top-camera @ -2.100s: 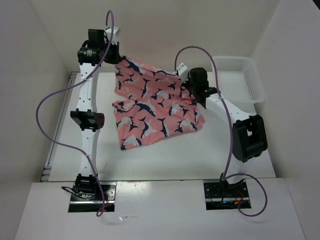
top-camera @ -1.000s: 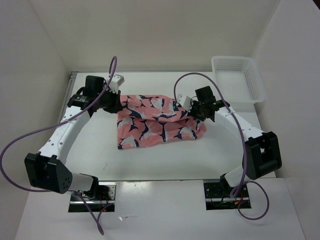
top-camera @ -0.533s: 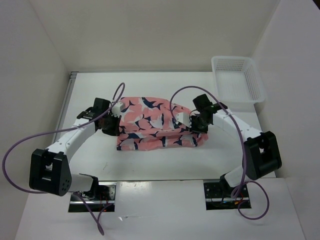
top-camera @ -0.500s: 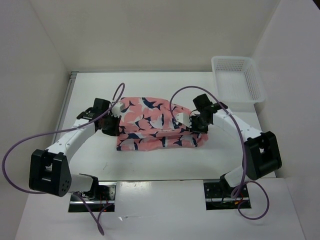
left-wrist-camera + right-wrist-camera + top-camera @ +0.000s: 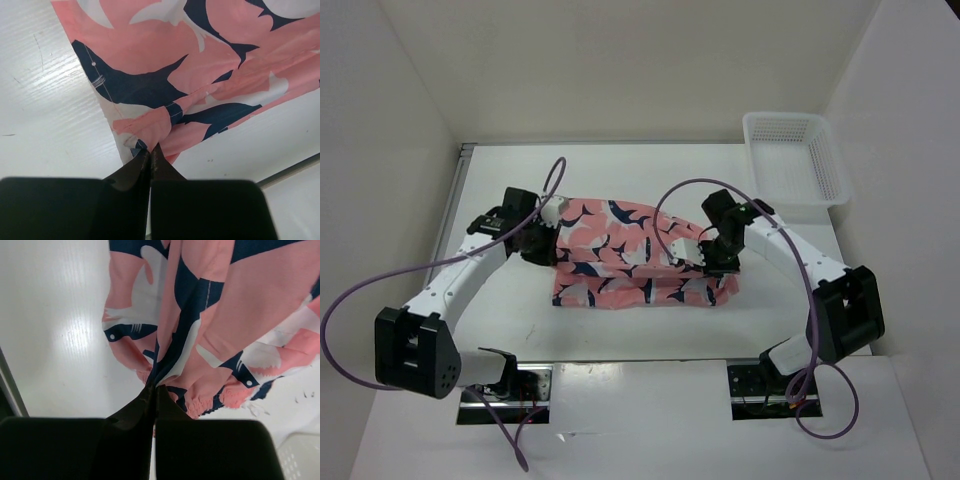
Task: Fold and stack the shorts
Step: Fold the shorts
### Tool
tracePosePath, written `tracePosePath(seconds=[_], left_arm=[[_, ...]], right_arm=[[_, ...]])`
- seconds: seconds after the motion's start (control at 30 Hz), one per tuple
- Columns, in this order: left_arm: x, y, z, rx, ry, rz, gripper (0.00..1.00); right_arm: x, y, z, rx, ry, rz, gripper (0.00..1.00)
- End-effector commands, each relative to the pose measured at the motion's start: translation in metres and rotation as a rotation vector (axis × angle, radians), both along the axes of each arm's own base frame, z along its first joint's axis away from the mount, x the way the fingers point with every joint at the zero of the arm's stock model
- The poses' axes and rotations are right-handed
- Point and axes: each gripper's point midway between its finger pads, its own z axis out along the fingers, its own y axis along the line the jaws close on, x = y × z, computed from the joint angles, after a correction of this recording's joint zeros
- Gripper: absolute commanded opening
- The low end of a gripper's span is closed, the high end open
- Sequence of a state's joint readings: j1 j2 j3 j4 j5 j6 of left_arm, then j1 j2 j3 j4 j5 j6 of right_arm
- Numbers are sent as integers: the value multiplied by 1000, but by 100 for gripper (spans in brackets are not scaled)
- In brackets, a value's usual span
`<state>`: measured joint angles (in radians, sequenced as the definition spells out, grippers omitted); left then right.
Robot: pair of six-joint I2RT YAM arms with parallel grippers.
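Pinching opposite ends of the same fabric edge, both arms hold the shorts (image 5: 635, 255) low over the desk (image 5: 620, 170). This looks like the way to keep that edge stretched straight while a fold is laid down. The left fingers (image 5: 135, 170) are closed tight, with a small bunched corner of cloth caught at their tips on the garment's left side. The right fingers (image 5: 140, 407) are also pressed together, gripping a gathered pleat at the right side, and the cloth fans out from it. With one grip at each end, the upper layer should land square on the lower one instead of sagging in the middle.

The shorts lie in the middle of the desk between the two arms, well apart from the white mesh basket (image 5: 786, 117) in the far right corner. From above they form a wide, shallow band. A top layer is drawn across, and a strip of the lower layer shows along the near edge, so I judge the first fold nearly down but not yet released or smoothed.

The cloth is thin and soft, coral-pink with navy-and-white shark shapes. The left wrist view shows a stitched hem (image 5: 107, 95) running along the side edge. The right wrist view shows a crinkled, gathered stretch (image 5: 235, 395) near the grip, probably the waistband. Several creases run through the top layer.
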<state>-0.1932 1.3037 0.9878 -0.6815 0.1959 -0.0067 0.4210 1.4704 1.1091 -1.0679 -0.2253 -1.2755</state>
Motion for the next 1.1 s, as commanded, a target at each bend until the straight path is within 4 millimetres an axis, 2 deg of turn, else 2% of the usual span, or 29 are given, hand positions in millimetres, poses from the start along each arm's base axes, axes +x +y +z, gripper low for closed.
tracePosePath(seconds=[0.0, 0.07, 0.1, 0.13, 0.17, 0.2, 0.23, 0.27, 0.3, 0.33, 0.37, 0.43, 0.47, 0.5, 0.53, 0.57, 0.63, 0.67, 0.7, 0.73, 0.77, 0.8, 0.83, 0.87, 0.9, 0.97, 1.0, 1.03, 1.07], left_arm=[[-36, 4, -8, 27, 113, -17, 0], [-52, 5, -23, 37, 159, -29, 2], [-58, 8, -29, 50, 174, -24, 5], [-75, 12, -44, 63, 235, -25, 9], [-82, 16, -52, 79, 259, -20, 13], [-84, 20, -58, 98, 260, -13, 27], [-86, 25, -63, 126, 262, -3, 32], [-86, 25, -66, 127, 262, -3, 38], [-86, 25, -66, 127, 262, -3, 48], [-87, 26, -68, 129, 272, -3, 69], [-79, 25, -62, 132, 247, 1, 74], [-60, 23, -51, 130, 186, 8, 76], [-47, 25, -42, 120, 147, 27, 77], [-25, 18, -19, 90, 69, 24, 77], [-11, 15, -7, 64, 26, 28, 77], [-1, 4, 9, 11, -16, 5, 75], [26, -12, 41, -62, -111, -28, 71], [28, -25, 47, -86, -128, -67, 71], [36, -33, 48, -93, -156, -87, 70], [42, -40, 41, -92, -145, -102, 65], [46, -50, 37, -103, -150, -128, 62], [47, -50, 14, -90, -90, -127, 60], [45, -55, 4, -86, -68, -140, 56], [40, -62, -2, -103, -49, -165, 54], [28, -64, -15, -106, -9, -179, 53], [11, -69, -25, -126, 34, -207, 53], [4, -71, -31, -144, 54, -218, 53], [-10, -68, -45, -142, 104, -219, 53], [-15, -66, -54, -138, 124, -217, 53]], right_arm=[[-38, -18, -3, -76, 114, 45, 0], [-47, -20, -14, -92, 124, 62, 8], [-58, -26, -22, -120, 147, 75, 15], [-63, -26, -25, -128, 161, 85, 22], [-66, -27, -25, -127, 160, 85, 40], [-68, -28, -28, -129, 165, 70, 55], [-67, -30, -28, -138, 162, 70, 68], [-57, -22, -24, -110, 129, 35, 70], [-54, -18, -19, -91, 121, 20, 70], [-47, -8, -13, -46, 103, 14, 70], [-33, 4, 2, -2, 71, -19, 70], [-15, 25, 25, 90, 25, -46, 68], [-2, 46, 49, 202, 12, -69, 66], [8, 58, 60, 271, 12, -101, 66], [18, 62, 71, 338, 17, -149, 65], [23, 78, 91, 446, 37, -159, 62], [38, 88, 97, 520, 62, -263, 57], [45, 90, 90, 523, 64, -313, 41], [69, 98, 93, 583, 10, -415, 31], [75, 95, 71, 566, 12, -491, 21], [89, 88, 62, 543, -51, -555, 6], [107, 90, 52, 557, -89, -601, 3], [107, 84, 35, 527, -98, -621, 2], [113, 77, 30, 503, -135, -657, 1], [115, 74, 18, 480, -131, -683, 0], [125, 68, 4, 468, -171, -748, 0], [134, 57, -2, 435, -226, -817, 0], [142, 55, -13, 443, -246, -879, 0], [146, 51, -19, 429, -265, -892, 0]])
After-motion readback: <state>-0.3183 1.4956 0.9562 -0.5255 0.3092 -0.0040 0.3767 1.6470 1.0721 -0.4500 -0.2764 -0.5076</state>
